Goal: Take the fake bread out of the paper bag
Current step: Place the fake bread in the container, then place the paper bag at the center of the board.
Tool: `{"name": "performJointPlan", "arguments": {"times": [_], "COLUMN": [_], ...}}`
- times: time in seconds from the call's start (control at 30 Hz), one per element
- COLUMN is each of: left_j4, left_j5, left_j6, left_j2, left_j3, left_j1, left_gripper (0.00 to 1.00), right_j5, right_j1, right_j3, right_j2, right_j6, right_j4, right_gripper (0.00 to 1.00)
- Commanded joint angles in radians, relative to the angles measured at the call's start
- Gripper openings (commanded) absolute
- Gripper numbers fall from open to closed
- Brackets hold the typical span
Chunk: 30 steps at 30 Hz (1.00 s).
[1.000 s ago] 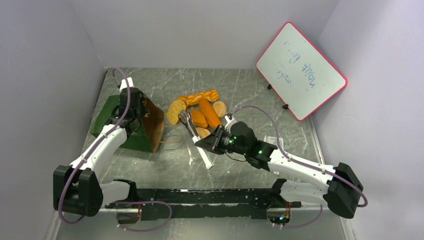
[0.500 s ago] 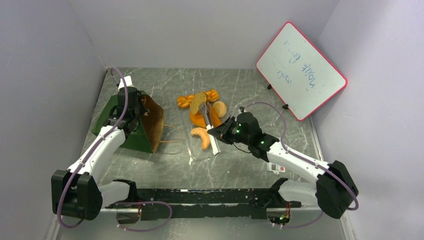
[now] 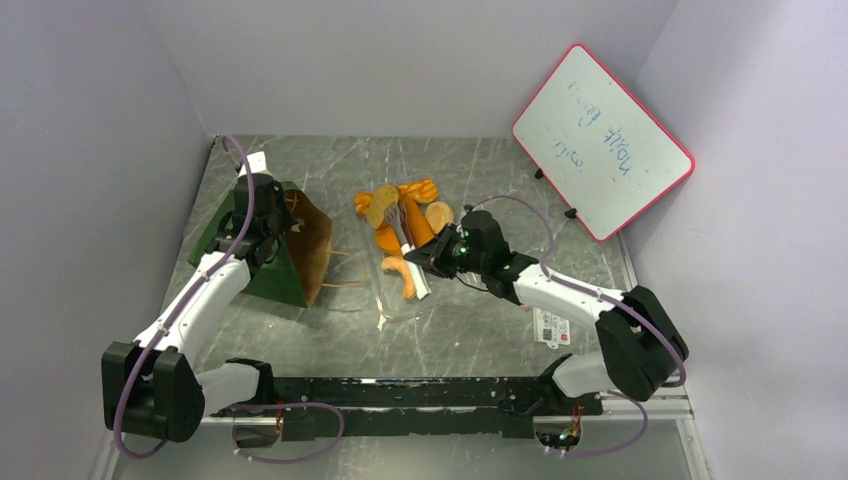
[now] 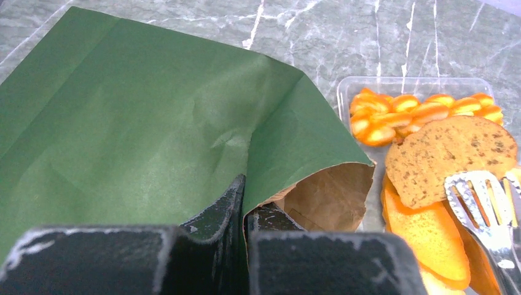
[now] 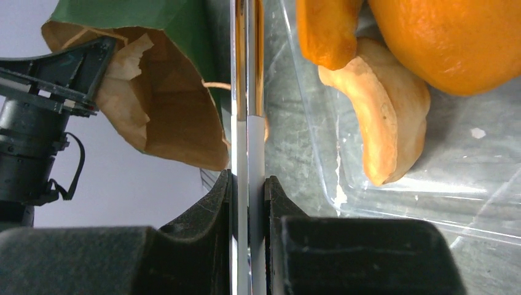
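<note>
The dark green paper bag (image 3: 262,250) lies tilted at the left, its brown mouth facing right. My left gripper (image 3: 268,215) is shut on its rim, also in the left wrist view (image 4: 246,212). The fake bread lies outside the bag in a clear tray (image 3: 378,300): braided loaf (image 3: 418,189), speckled slice (image 3: 380,205), orange roll (image 3: 420,228), pale bun (image 3: 441,215), croissant (image 3: 402,272). My right gripper (image 3: 432,262) is shut on the white handle of the metal tongs (image 3: 403,225), whose head rests over the breads. The right wrist view shows the tongs (image 5: 247,92) and croissant (image 5: 387,129).
A red-framed whiteboard (image 3: 600,140) leans at the back right. A small white card (image 3: 553,325) lies on the table by the right arm. Grey walls close in on the left, back and right. The bag's tan handles (image 3: 345,270) trail toward the tray.
My right gripper has carried the tongs away from me, over the breads. The speckled slice has moved from the tray's left onto the braided loaf, and the croissant now shows. The left gripper has stayed put.
</note>
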Motion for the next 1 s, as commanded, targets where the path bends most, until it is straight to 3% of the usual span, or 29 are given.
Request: {"name": "performJointPlan", "arguments": {"times": [0.0, 0.3, 0.97], "left_j4": [-0.007, -0.004, -0.035], "left_j5": [0.045, 0.056, 0.053], "left_j6": [0.004, 0.004, 0.045], "left_j2": [-0.019, -0.030, -0.052], "left_j3": [0.043, 0.031, 0.067], "left_j1": [0.006, 0.006, 0.006], "left_gripper": [0.07, 0.07, 0.07], "right_j5": [-0.026, -0.051, 0.010], "right_j1": [-0.024, -0.047, -0.058], "right_j3": [0.022, -0.011, -0.010], "right_j2": [0.023, 0.024, -0.149], "right_j6": [-0.002, 0.007, -0.043], "right_j4": [0.049, 0.057, -0.062], "right_gripper": [0.09, 0.34, 0.36]}}
